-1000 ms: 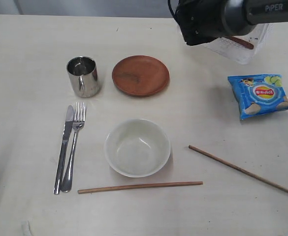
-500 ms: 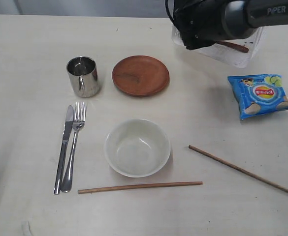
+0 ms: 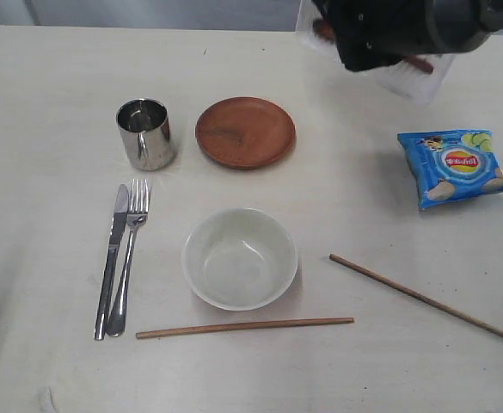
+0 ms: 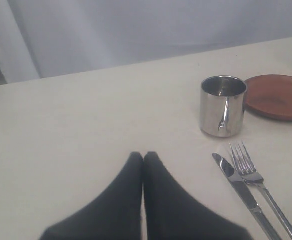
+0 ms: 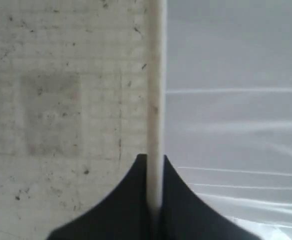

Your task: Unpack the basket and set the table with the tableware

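One basket (image 3: 423,86) shifted leftward, rim pinched by right gripper (image 5: 154,160), left gripper (image 4: 143,156) pressed together

Black fingers (image 4: 121,205) meet tip to tip over the table (image 4: 61,125), beside a steel cup (image 4: 222,106), knife (image 4: 238,185), fork (image 4: 253,176) and plate (image 4: 278,96).

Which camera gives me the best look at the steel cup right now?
Left wrist view: the cup is close, upright, its side and rim clear. The exterior view shows it smaller, from above. The right wrist view misses it.
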`<action>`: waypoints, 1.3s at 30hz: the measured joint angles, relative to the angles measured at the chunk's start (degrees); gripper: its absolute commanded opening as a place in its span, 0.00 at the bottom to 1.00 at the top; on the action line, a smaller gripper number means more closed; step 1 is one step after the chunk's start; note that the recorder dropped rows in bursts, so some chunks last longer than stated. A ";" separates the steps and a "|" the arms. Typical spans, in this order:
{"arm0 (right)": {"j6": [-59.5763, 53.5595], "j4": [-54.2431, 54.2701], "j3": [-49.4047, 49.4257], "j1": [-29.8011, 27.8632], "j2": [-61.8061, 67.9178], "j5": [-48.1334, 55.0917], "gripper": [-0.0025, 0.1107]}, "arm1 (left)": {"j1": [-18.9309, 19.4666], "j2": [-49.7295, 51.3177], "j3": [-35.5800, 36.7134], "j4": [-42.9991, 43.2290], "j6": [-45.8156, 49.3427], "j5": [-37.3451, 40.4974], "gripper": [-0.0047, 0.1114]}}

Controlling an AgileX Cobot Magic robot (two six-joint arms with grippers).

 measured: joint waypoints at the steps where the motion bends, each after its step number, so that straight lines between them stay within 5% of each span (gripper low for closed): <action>1: 0.00 0.26 0.83 0.00 0.82 -0.91 0.02 | 0.00 0.00 0.00 0.00 0.00 0.00 0.04; 15: 0.96 -0.11 -6.00 -0.55 13.40 -1.49 0.04 | 0.00 0.00 0.00 0.00 0.00 0.00 0.04; 18: 1.06 1.50 -6.13 -0.55 13.40 -2.43 0.32 | 0.00 0.00 0.00 0.00 0.00 0.00 0.04; 20: 1.06 3.33 -6.13 -0.55 13.40 -3.28 0.69 | 0.00 0.00 0.00 0.00 0.00 0.00 0.04; 22: 1.77 4.21 -6.13 -0.55 13.40 -1.92 0.79 | 0.00 0.00 0.00 0.00 0.00 0.00 0.04; 26: 2.09 9.40 -6.13 -0.55 13.40 1.08 0.79 | 0.00 0.00 0.00 0.00 0.00 0.00 0.04; 39: 2.22 40.10 -6.13 -0.55 1.99 -12.82 0.79 | 0.00 0.00 0.00 0.00 0.00 0.00 0.04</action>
